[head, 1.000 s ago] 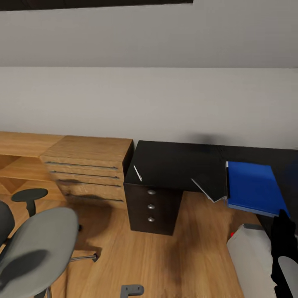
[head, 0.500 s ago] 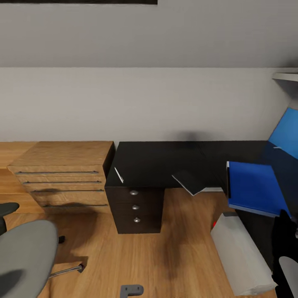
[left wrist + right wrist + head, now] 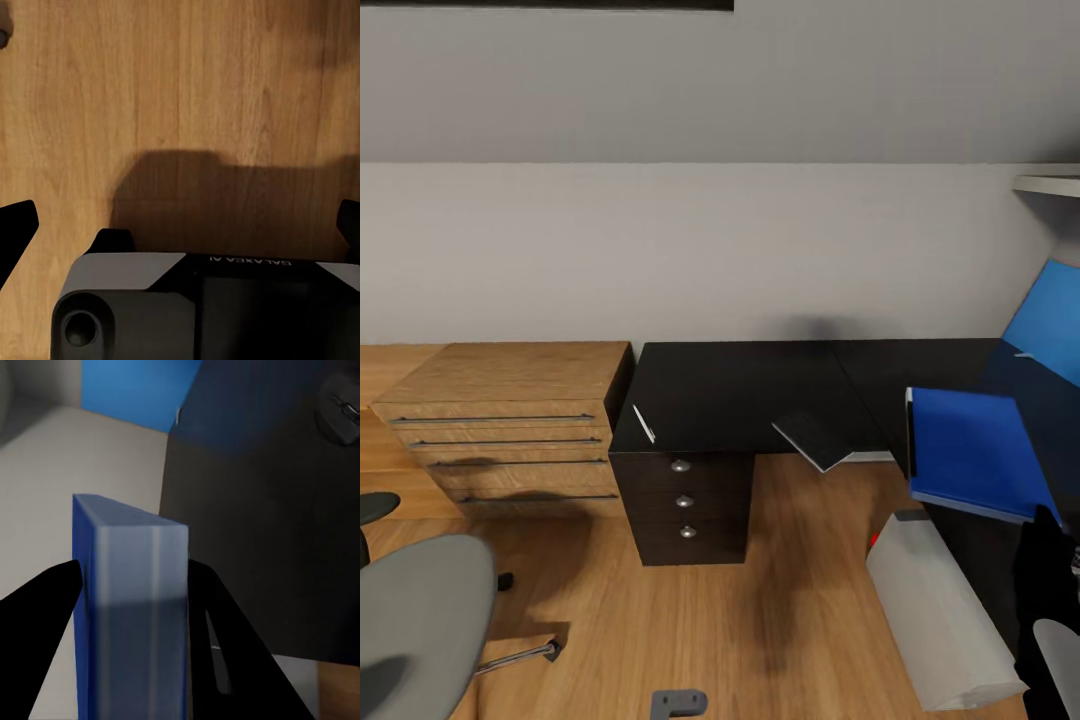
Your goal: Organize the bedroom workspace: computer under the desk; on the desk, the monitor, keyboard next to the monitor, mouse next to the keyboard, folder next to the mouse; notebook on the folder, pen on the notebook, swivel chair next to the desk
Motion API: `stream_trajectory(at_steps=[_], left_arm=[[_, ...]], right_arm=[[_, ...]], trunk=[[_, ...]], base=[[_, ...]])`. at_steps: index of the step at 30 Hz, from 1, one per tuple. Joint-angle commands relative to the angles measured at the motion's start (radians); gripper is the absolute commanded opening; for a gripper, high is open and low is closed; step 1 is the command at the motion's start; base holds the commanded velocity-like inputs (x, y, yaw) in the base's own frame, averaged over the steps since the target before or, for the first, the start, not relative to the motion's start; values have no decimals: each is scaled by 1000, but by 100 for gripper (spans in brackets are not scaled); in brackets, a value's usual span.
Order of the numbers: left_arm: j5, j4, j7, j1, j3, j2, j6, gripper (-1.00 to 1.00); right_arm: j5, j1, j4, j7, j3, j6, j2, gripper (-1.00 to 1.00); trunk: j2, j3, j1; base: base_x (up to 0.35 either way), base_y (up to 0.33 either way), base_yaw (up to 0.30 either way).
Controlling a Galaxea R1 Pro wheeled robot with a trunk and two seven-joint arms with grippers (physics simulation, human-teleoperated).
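Observation:
My right gripper (image 3: 1043, 520) is shut on the near edge of the blue folder (image 3: 968, 452), holding it over the right part of the black desk (image 3: 740, 390). In the right wrist view the folder (image 3: 127, 585) stands edge-on between the two dark fingers (image 3: 41, 607). A dark notebook (image 3: 822, 438) overhangs the desk's front edge. A thin pale pen (image 3: 644, 423) lies near the desk's left corner. The monitor's blue screen (image 3: 1048, 320) shows at far right, and a dark mouse (image 3: 341, 412) rests on the desk. The white computer (image 3: 940, 610) lies below the desk. My left gripper (image 3: 180, 225) is open over the floor.
A grey swivel chair (image 3: 415, 625) sits at the lower left on the wooden floor (image 3: 760, 620). A wooden dresser (image 3: 505, 425) stands against the wall beside the desk's drawer unit (image 3: 685, 500). A shelf edge (image 3: 1050, 184) juts out at upper right.
The whole head view has shifted, so the desk, dresser and chair sit further left and the monitor has come into view. The folder stays in my right gripper.

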Motion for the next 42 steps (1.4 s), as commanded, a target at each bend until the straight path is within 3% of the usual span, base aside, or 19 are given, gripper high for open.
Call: stream_trajectory(at_steps=[1, 7, 8, 9, 12, 13, 18, 19, 21, 23, 26, 30, 38, 42], left_arm=[[8, -1, 9, -1, -3, 0, 2, 100], [8, 2, 9, -1, -3, -10, 2, 100], [8, 3, 9, -1, -3, -10, 2, 100], [8, 7, 9, -1, -4, -11, 2, 100], [7, 12, 9, -1, -4, -12, 2, 100], [7, 12, 9, -1, -4, -12, 2, 100], [7, 13, 9, -1, -5, -13, 2, 100], [7, 14, 9, -1, -5, -12, 2, 100], [8, 14, 9, -1, -5, -12, 2, 100], [6, 13, 9, -1, -4, -12, 1, 100], [7, 13, 10, -1, -1, -11, 2, 100], [8, 14, 10, -1, 0, -10, 2, 100], [7, 13, 10, -1, 0, -11, 1, 100], [6, 13, 10, -1, 0, -10, 1, 100]], right_arm=[[-7, 0, -1, 2, 1, -6, 0, -100], [-5, -1, 8, 97, 13, -13, 4, -100], [-2, -2, 21, 105, 25, -15, 4, -100], [5, -12, 55, 106, 61, -17, 4, -100], [13, -104, 108, 69, 93, -22, 3, -100], [24, -159, 152, 55, 102, -23, 3, -100], [136, -382, 436, 30, 122, -49, 2, -100], [172, -437, 502, 28, 124, -90, 3, -100], [206, -475, 545, 28, 127, -167, 4, -100], [225, -490, 563, 28, 128, -241, 8, -100], [230, -497, 571, 28, 123, -309, 34, -100], [231, -499, 578, 28, 118, -389, 96, -100], [228, -499, 579, 25, 114, -414, 112, -100], [218, -499, 577, 24, 76, -413, 111, -100]], trunk=[[-1, -1, 0], [-1, -1, 0], [-1, -1, 0], [-1, -1, 0], [-1, -1, 0], [-1, -1, 0], [-1, -1, 0], [-1, -1, 0], [-1, -1, 0], [-1, -1, 0], [-1, -1, 0], [-1, -1, 0], [-1, -1, 0], [-1, -1, 0]], base=[[0, 0, 0], [0, 0, 0], [0, 0, 0], [0, 0, 0], [0, 0, 0], [0, 0, 0], [0, 0, 0], [0, 0, 0], [0, 0, 0], [0, 0, 0], [0, 0, 0], [0, 0, 0], [0, 0, 0], [0, 0, 0]])
